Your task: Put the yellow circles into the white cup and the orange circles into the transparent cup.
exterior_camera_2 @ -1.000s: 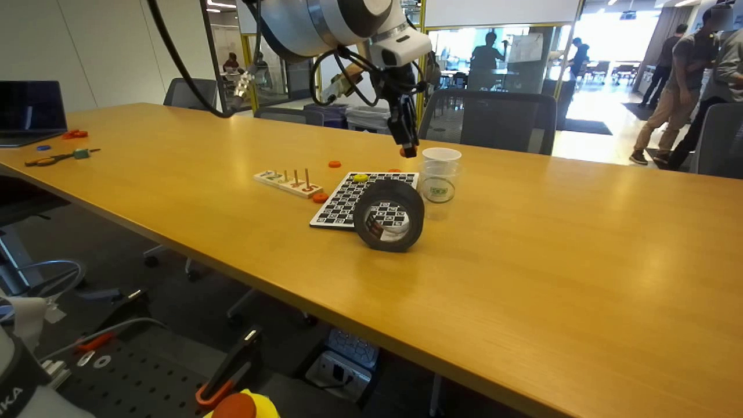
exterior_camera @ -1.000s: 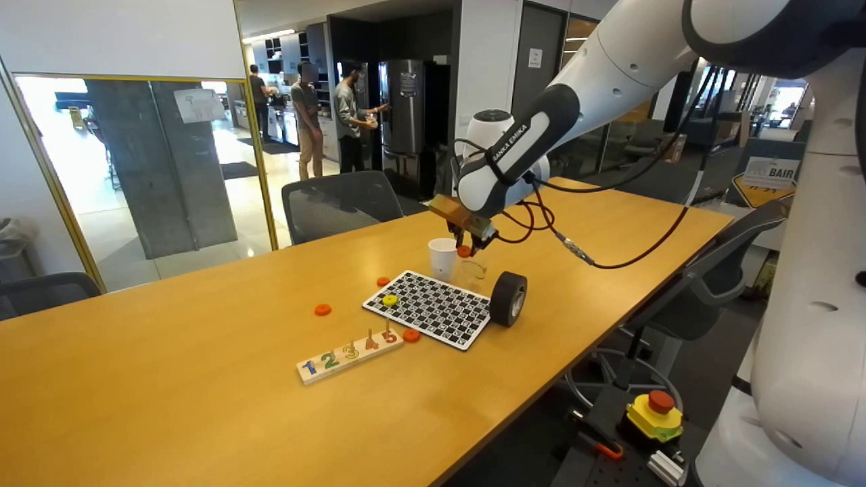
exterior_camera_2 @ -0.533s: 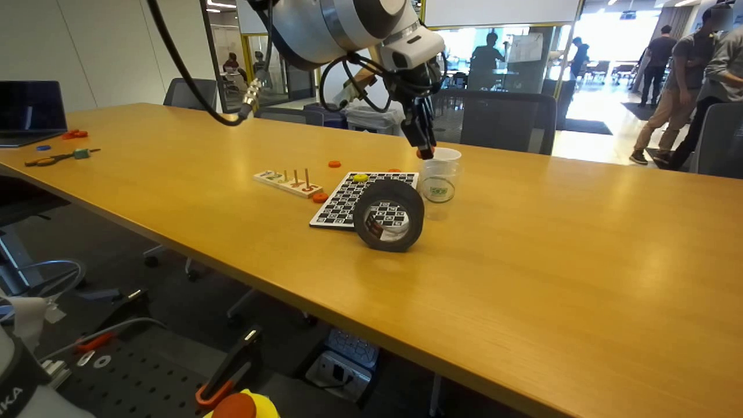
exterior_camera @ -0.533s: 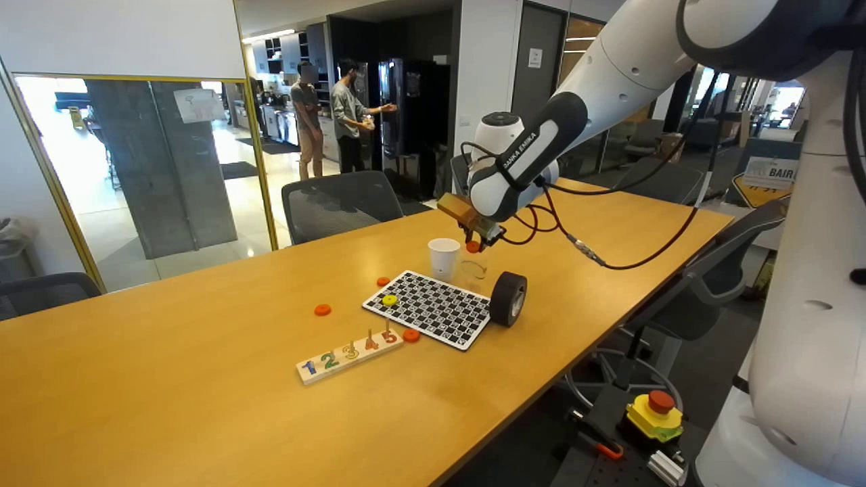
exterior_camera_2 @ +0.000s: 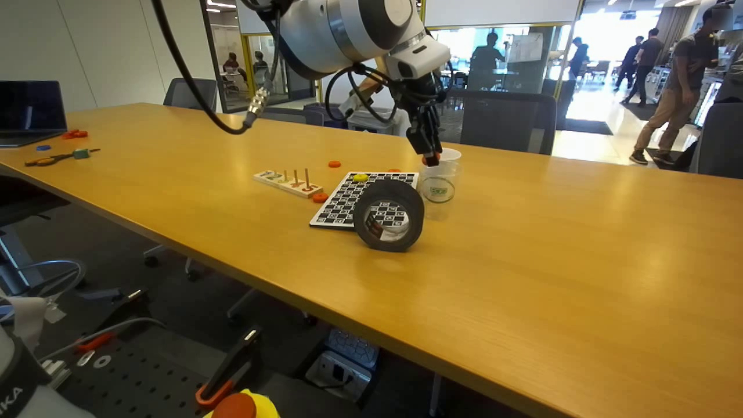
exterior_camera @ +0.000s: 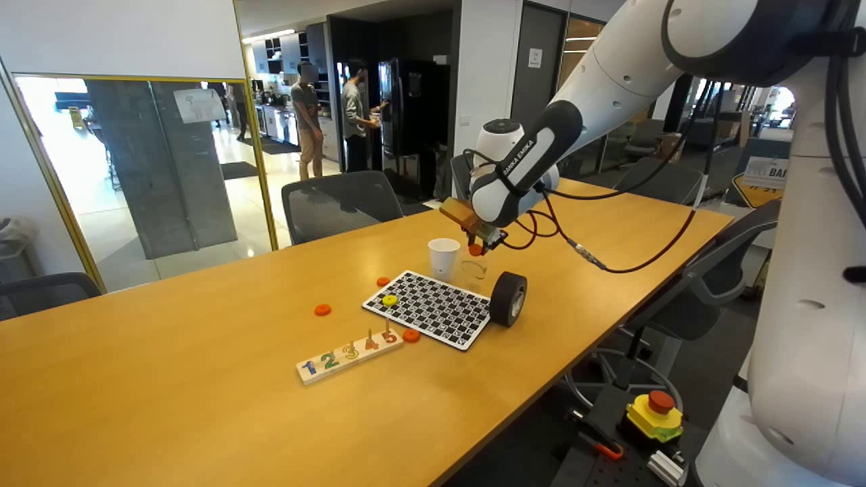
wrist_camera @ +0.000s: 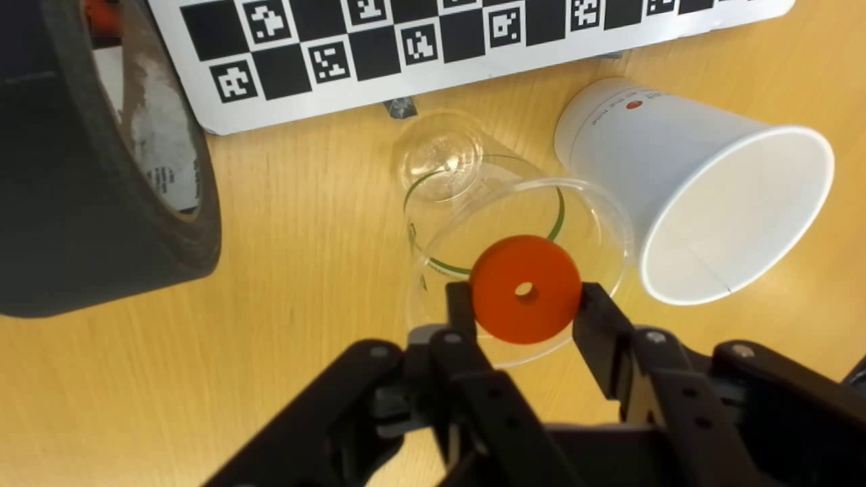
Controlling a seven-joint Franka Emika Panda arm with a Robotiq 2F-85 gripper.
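Observation:
My gripper [wrist_camera: 526, 297] is shut on an orange circle [wrist_camera: 497, 308], its fingertips pressing the disc's two sides. In the wrist view that disc overlaps the mouth of the transparent cup [wrist_camera: 450, 233], which stands upright on the table. Both exterior views put the gripper [exterior_camera: 476, 247] at about the cup's top; the exact gap cannot be told. Beside it is the upright white cup [wrist_camera: 676, 149]. One yellow circle [exterior_camera: 390, 300] lies on the checkered board. Loose on the table are more orange circles: one far left [exterior_camera: 323, 309], one behind the board [exterior_camera: 383, 281], one near the pegs [exterior_camera: 411, 335].
The checkered board [exterior_camera: 440, 311] lies close to both cups. A black tape roll [exterior_camera_2: 389, 216] stands on edge at its corner, near the transparent cup. A wooden peg strip with numbers [exterior_camera: 350, 356] sits beside the board. A laptop [exterior_camera_2: 32, 110] is at the table's far end.
With the orange circle held throughout, my gripper has shifted to the right in both exterior views and ended slightly lower, coming over the transparent cup. Cups, board and loose discs have stayed put.

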